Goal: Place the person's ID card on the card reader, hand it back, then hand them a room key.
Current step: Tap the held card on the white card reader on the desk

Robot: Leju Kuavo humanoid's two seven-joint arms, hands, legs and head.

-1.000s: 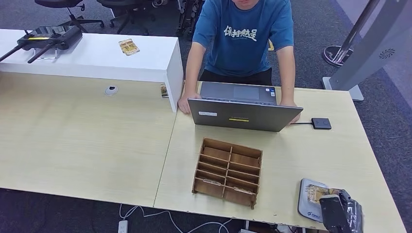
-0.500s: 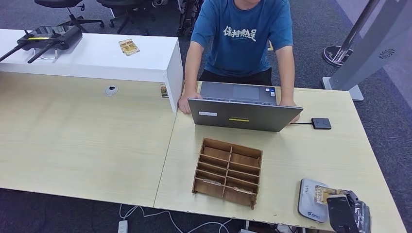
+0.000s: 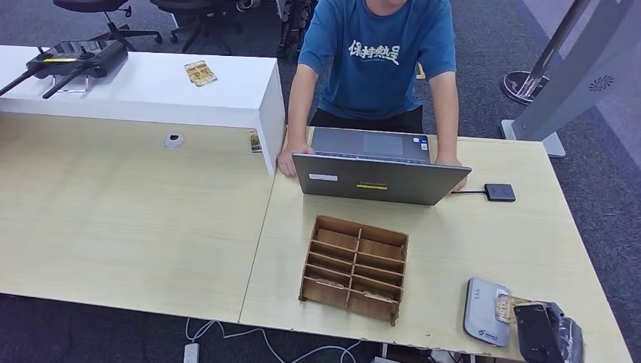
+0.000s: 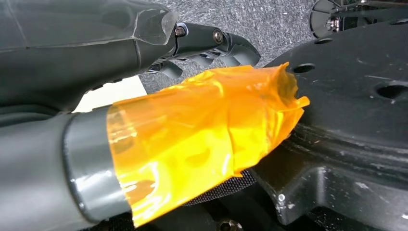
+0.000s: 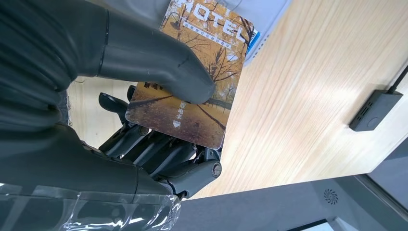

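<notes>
My right hand is at the table's near right corner and pinches a card with an autumn-tree picture. In the right wrist view the thumb presses the card against the fingers under it. The card sits at the right edge of the grey card reader, whose pale casing lies just left of the card. My left hand hangs low, its thumb wrapped in orange tape, and holds nothing. The person leans on the table behind the laptop.
A wooden compartment tray stands mid-table. A small black box on a cable lies right of the laptop. A white counter at the back left carries a card and a black controller.
My right hand has slid right and towards the table's near edge, drawing the card from the top of the reader to its right edge. The person has stayed put.
</notes>
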